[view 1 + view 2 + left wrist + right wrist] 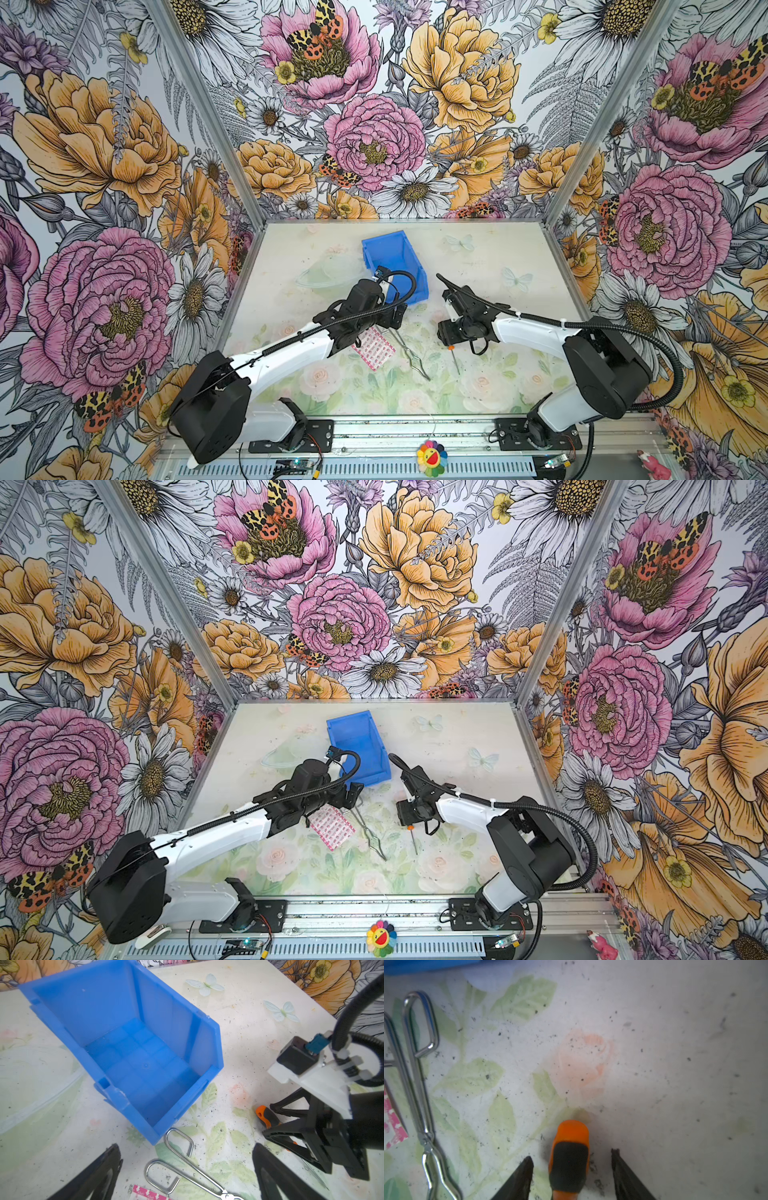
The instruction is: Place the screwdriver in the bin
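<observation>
Both top views: high over the near edge, looking down and forward, whole table (478, 257) wide in frame. Left wrist: close, tilted down into bin (93, 1012). Right wrist: very close, low over screwdriver (569, 1159). Shared by both wrist views: screwdriver, tongs (426, 1137).

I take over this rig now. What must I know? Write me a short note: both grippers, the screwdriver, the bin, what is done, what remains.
Left gripper: open, empty, over the tongs near the low front of the bin.
Right gripper: open, low at the table, jaws either side of the handle of the screwdriver, a gap on each side; no grip yet.
The screwdriver lies flat on the table, outside the bin. The bin is upright and empty.
Done: right gripper lined up on the handle.
Left: close, lift, carry over the bin, release.
</observation>
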{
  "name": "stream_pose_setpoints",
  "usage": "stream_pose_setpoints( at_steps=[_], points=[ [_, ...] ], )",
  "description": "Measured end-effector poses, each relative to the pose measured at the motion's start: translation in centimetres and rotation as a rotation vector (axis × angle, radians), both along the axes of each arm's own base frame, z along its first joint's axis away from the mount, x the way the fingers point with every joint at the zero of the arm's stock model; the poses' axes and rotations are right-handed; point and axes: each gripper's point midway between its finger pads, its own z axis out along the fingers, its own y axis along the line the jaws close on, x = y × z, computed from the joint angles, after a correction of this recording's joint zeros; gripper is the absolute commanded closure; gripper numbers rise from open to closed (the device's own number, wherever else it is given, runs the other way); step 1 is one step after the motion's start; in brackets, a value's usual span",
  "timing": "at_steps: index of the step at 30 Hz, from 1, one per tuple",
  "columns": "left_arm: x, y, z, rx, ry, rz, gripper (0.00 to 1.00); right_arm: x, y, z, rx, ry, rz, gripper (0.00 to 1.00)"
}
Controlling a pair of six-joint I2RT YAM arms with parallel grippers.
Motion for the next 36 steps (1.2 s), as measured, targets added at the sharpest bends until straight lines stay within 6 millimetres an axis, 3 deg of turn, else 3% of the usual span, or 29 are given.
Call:
stream_pose_setpoints(
  at_steps=[3,7,13,16,19,30,33,36],
  points=[
    [0.1,1.6,0.7,-0.010,-0.023,0.029,0.01,-0.1,0.0,-0.1,0.002,0.012,-0.026,0.77],
    [0.3,3.0,0.8,-0.008,-0.034,0.057,0.01,-0.2,0.0,-0.1,0.004,0.015,-0.048,0.94],
    [0.1,4.2,0.5,-0.014,-0.030,0.074,0.01,-0.4,-0.2,0.1,-0.019,0.008,-0.046,0.99],
    [0.0,4.5,0.5,-0.019,-0.030,0.076,0.01,-0.5,-0.3,1.1,-0.020,-0.010,-0.045,1.00],
    [-0.2,4.8,0.5,-0.023,-0.033,0.080,0.01,0.5,0.4,3.7,0.005,-0.066,-0.040,1.00],
    [-0.9,6.4,1.3,-0.055,-0.067,0.103,0.01,8.5,5.7,18.5,0.152,-0.388,-0.012,1.00],
    [-0.7,7.1,2.0,-0.069,-0.084,0.122,0.01,11.1,7.6,20.9,0.172,-0.439,-0.004,1.00],
    [-0.5,7.7,2.4,-0.074,-0.096,0.137,0.01,13.9,9.7,21.5,0.176,-0.460,-0.001,1.00]
  ],
)
